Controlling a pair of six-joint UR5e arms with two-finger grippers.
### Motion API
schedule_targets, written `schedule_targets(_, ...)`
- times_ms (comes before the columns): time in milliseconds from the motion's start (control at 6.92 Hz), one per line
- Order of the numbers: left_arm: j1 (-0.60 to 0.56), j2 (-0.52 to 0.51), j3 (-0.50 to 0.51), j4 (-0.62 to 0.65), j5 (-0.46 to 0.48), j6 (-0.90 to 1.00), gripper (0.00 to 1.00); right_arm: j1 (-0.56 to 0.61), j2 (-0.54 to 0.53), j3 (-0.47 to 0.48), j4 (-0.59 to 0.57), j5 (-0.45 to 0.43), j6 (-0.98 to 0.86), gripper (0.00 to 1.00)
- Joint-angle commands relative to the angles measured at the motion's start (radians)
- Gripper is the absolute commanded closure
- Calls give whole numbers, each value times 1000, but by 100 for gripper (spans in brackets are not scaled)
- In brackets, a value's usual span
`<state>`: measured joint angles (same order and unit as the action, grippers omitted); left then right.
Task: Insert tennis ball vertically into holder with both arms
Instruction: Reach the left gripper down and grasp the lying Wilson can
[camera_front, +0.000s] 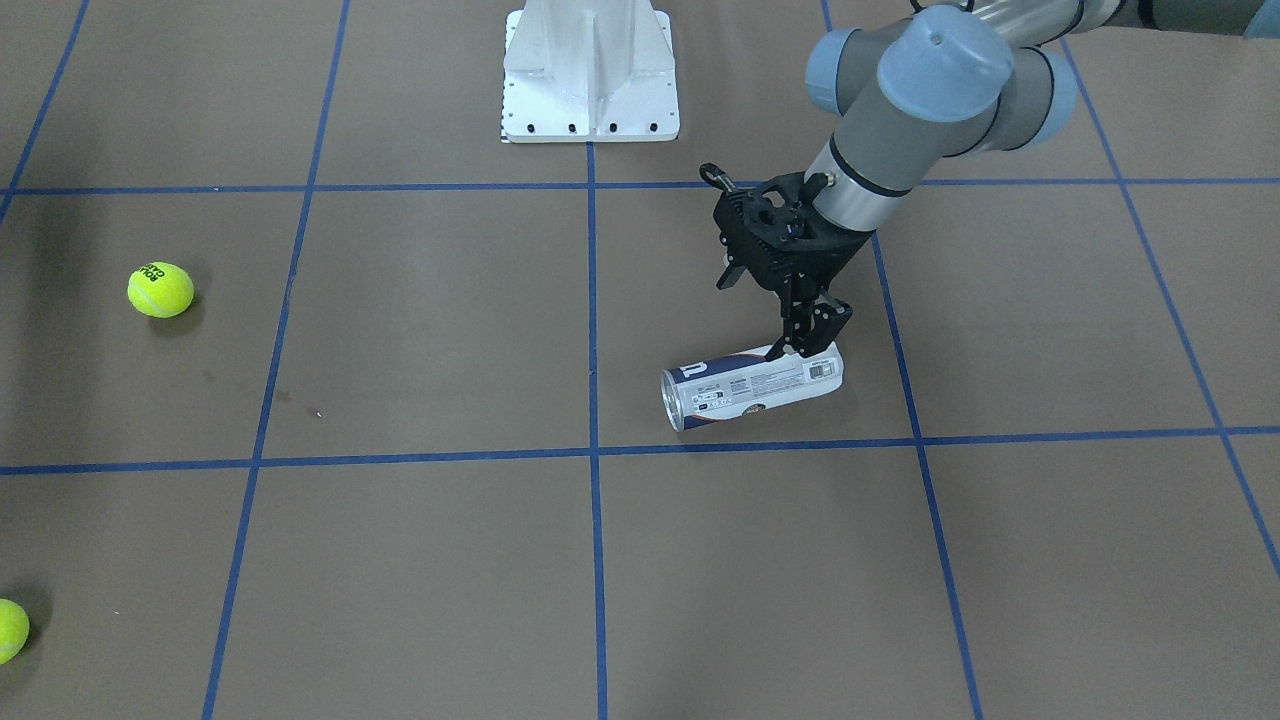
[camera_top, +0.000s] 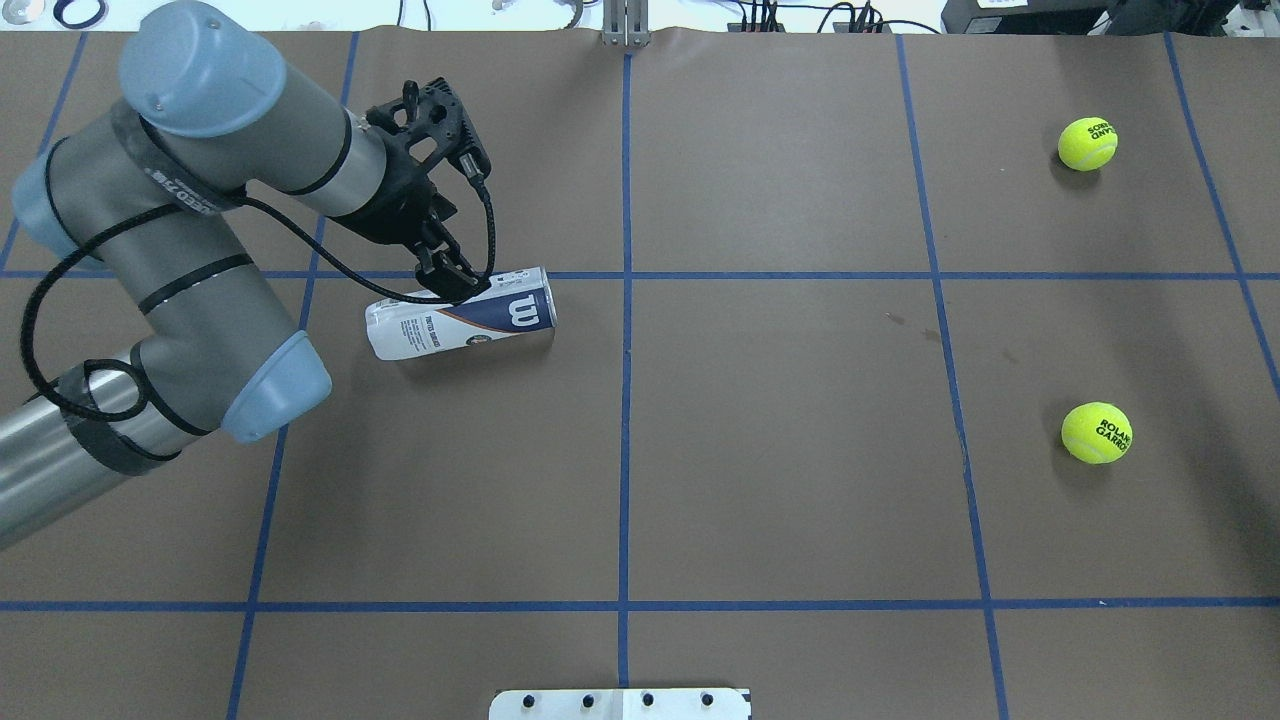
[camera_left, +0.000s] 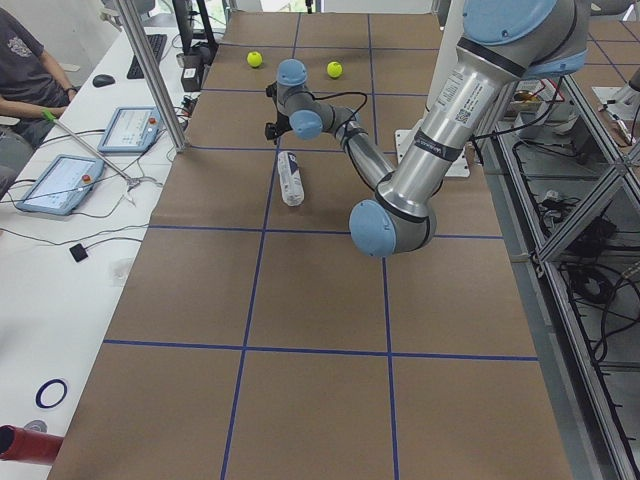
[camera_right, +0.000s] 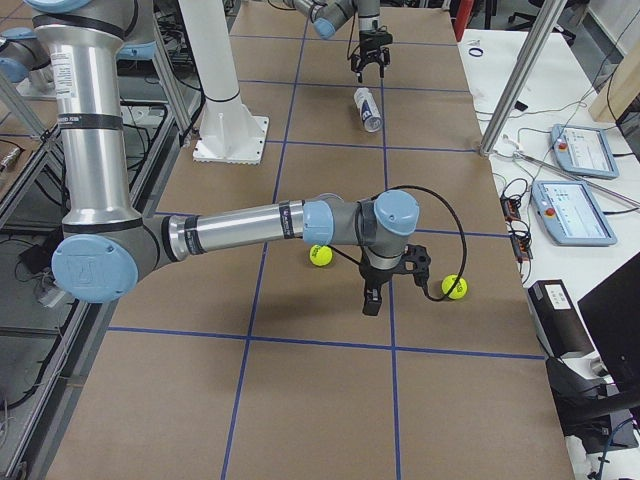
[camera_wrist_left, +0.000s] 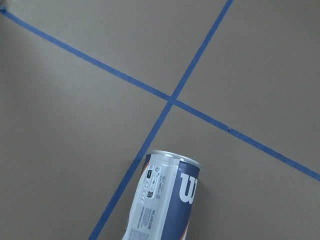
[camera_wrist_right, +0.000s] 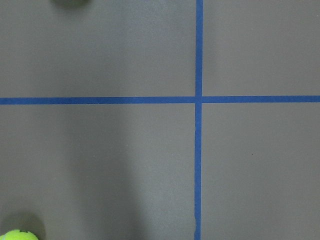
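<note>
Brown blue-taped table; left gripper spread over lying holder; right gripper: open, empty above the table

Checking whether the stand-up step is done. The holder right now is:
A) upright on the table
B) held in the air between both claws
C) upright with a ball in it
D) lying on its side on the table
D: the holder lies on its side on the table, its long axis along the surface, with the left claw coming at it from above.
</note>
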<state>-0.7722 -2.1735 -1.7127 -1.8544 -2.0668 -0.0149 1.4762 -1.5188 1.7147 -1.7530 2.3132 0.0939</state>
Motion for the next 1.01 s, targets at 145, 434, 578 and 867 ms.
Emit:
schedule_targets(145, 60, -69, 70, 3, 146, 32, 1, -2, 0, -6, 0, 0, 1, 1)
schedule_targets(434, 93, -132, 154, 3, 145, 35, 1, -2, 0, -9, 0, 0, 1, 1)
schedule_targets(578, 103, -149, 195, 17, 145, 71, 1, -4, 0, -12, 1, 0, 1, 1)
schedule_targets(867, 114, -164, 206, 84, 146, 114, 1, -5, -1, -14, 0, 0, 1, 1)
